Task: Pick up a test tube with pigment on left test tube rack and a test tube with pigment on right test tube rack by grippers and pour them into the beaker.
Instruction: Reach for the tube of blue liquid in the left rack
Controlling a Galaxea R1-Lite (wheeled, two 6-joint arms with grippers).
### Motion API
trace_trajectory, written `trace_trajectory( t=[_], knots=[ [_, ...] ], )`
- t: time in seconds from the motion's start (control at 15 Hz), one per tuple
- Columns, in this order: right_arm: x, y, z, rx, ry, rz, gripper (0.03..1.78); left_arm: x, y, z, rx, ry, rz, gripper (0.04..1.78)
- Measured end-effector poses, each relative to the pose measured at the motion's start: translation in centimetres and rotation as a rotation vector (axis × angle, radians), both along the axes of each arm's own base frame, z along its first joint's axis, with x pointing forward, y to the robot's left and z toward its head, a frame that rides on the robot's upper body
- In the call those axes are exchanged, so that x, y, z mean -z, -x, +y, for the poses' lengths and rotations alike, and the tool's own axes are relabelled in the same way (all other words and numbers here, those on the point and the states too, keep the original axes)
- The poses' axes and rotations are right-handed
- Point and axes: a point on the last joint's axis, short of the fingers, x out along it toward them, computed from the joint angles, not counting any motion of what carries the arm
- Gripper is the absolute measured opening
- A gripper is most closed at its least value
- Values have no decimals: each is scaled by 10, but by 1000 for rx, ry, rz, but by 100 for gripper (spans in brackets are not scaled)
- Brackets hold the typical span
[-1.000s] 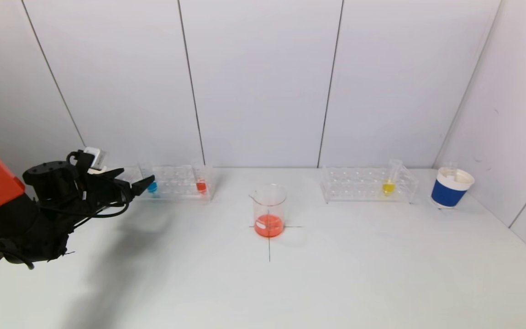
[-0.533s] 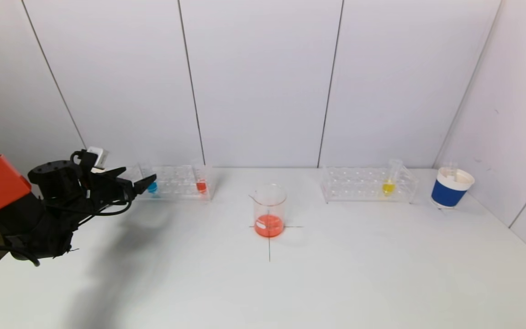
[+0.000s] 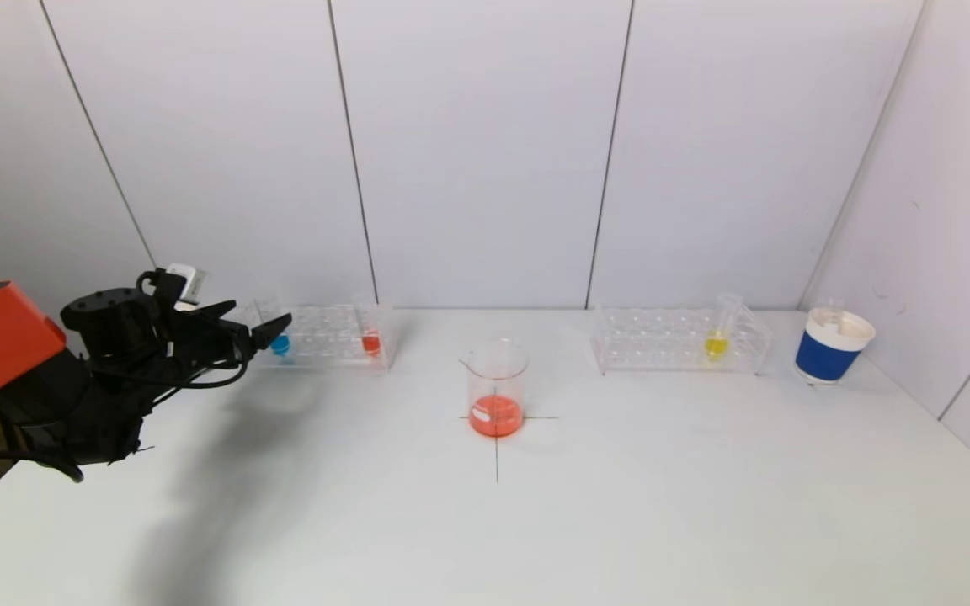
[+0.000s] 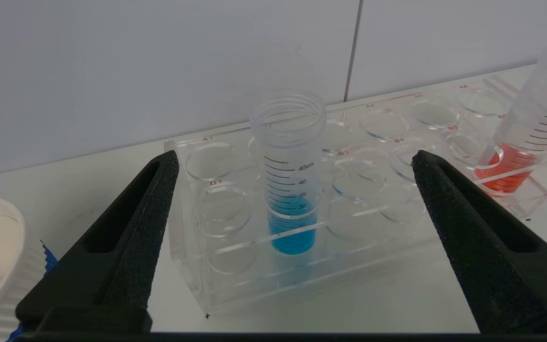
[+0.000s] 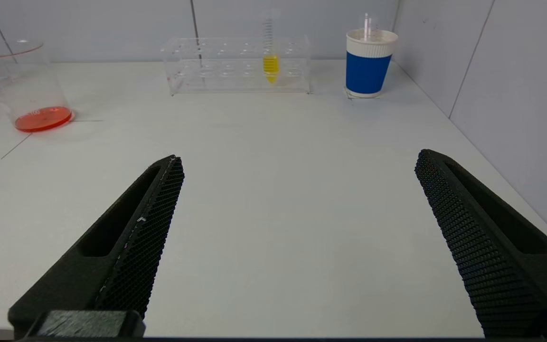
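The left gripper (image 4: 295, 171) hovers with fingers spread wide just short of the blue test tube (image 4: 288, 190), which stands upright in the left rack (image 3: 325, 337) at ten o'clock from the beaker (image 3: 497, 389). It should advance level and close on the bare tube above the rack's top plate. The right gripper (image 5: 297, 164) idles over the desk (image 5: 273, 166), fingers spread.

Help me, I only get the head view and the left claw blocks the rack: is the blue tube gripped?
Observer: No. The left wrist view shows the left claw open, the blue tube centred in its gap, untouched.
Operator: Any neighbours in the way?
Observer: The rack holes on both sides of it are empty; the red tube leans at the far end.
Operator: And the right claw?
Observer: The right claw is open above the table, pointing toward the yellow tube.
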Motion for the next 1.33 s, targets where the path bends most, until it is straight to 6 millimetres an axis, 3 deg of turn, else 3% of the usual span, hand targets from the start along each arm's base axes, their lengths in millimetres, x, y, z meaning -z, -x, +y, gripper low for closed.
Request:
trace_trajectory(
  t=[1.33],
  knots=[
    [0,0,0,0,0,0,177,2,-15,1,-30,-3,-12,172]
  ],
)
